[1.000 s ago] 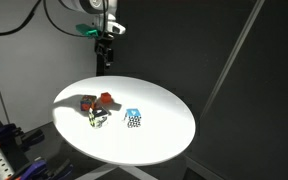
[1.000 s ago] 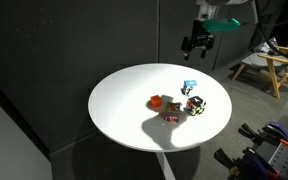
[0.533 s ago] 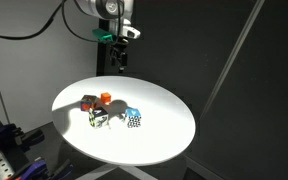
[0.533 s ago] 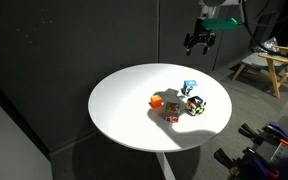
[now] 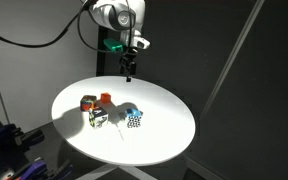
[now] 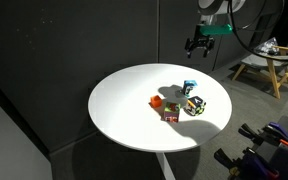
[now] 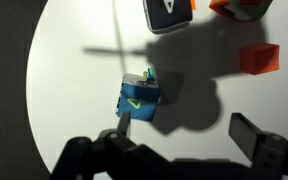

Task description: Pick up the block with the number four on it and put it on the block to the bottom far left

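- Approaching: my gripper (image 5: 130,70) hangs high above the table (image 5: 169,120), jaws wide apart, empty.
- The block with the number four (image 7: 139,98) sits below me, untouched.
- Next: descend, straddle it, then carry it left to the red-and-yellow block (image 5: 88,102).

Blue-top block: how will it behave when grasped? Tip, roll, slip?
The blue-top block looks soft, like a cloth cube, so it may squash a little. It sits flat on the table as a cube, so rolling seems unlikely. Flat sides should suit the open gripper; slipperiness can't be judged.
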`<state>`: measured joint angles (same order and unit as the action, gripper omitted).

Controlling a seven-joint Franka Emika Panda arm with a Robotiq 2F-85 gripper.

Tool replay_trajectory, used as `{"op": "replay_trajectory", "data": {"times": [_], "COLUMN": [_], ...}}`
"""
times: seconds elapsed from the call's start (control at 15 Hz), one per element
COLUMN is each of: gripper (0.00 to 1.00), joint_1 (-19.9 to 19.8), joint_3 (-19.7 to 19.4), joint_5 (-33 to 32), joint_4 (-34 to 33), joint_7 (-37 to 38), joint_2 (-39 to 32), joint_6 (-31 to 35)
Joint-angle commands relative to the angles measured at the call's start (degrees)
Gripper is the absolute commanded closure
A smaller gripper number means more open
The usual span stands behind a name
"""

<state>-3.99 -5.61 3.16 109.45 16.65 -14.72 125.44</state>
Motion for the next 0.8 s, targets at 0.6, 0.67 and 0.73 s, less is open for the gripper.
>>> {"op": "replay_trajectory", "data": {"times": [0.6, 0.67, 0.73], "gripper": [0.00, 0.00, 0.00], "joint_1": [-0.01, -0.01, -0.01], "joint_3": [-0.75, -0.75, -0.75], "joint_5": [0.04, 0.04, 0.04], "joint_4": [-3.60, -3.62, -3.63], "joint_7": [-0.03, -0.03, -0.03], "joint_2": [-4.57, -4.57, -4.57], "joint_6": [-0.15, -0.15, -0.15]}}
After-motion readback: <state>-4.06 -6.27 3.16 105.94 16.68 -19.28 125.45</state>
